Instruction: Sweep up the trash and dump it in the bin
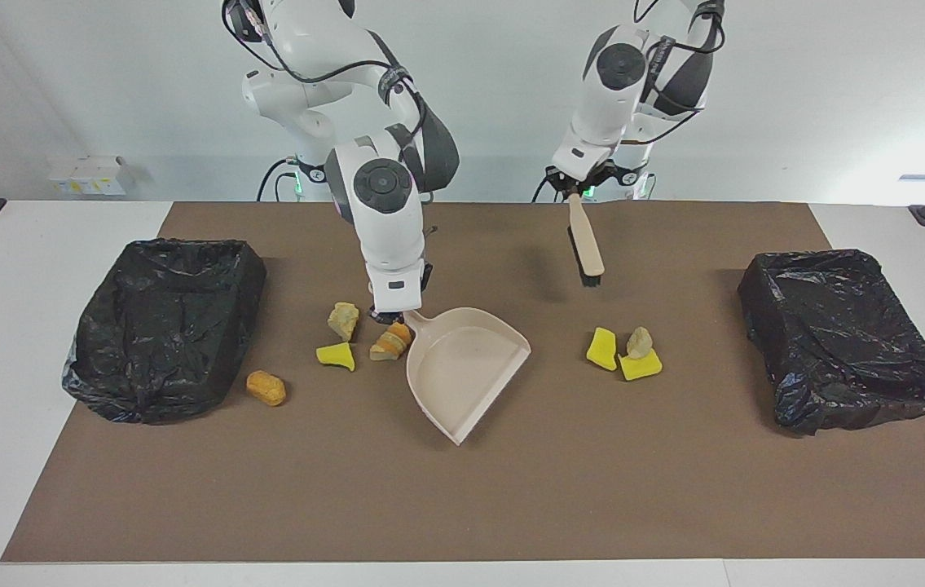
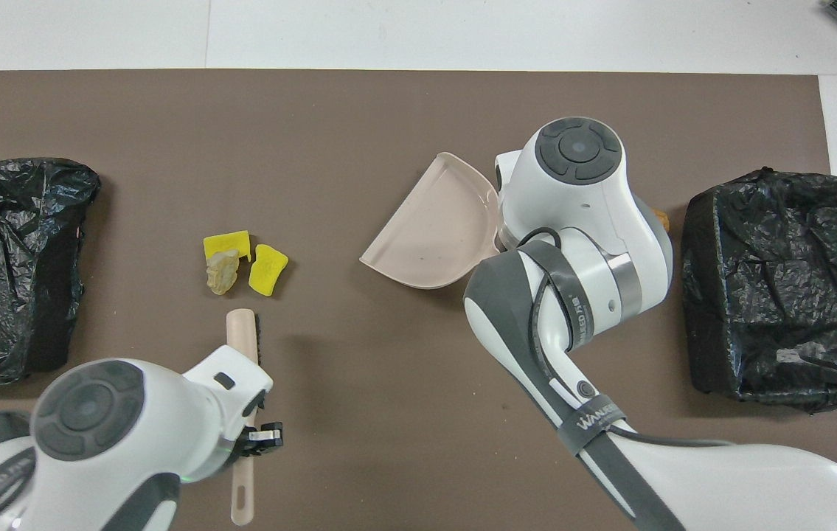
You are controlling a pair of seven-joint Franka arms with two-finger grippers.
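You've got two cams. Facing cam sits high across the table [image 1: 462, 489], looking back at both robot bases, whole mat in frame. Overhead cam hangs above the robots' end, pointing forward and steeply down, tighter crop. Both share the brown mat [image 2: 389, 110], flipped half a turn.

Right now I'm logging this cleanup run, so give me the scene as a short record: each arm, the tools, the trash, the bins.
left gripper: holds brush by its handle, raised over the mat
right gripper: holds dustpan by its handle, raised over the mat
dustpan: held above the mat, empty
trash near dustpan: four pieces, toward the right arm's end
trash near brush: three pieces, clustered
bins: two black-bagged, one at the right arm's end, one at the left arm's end
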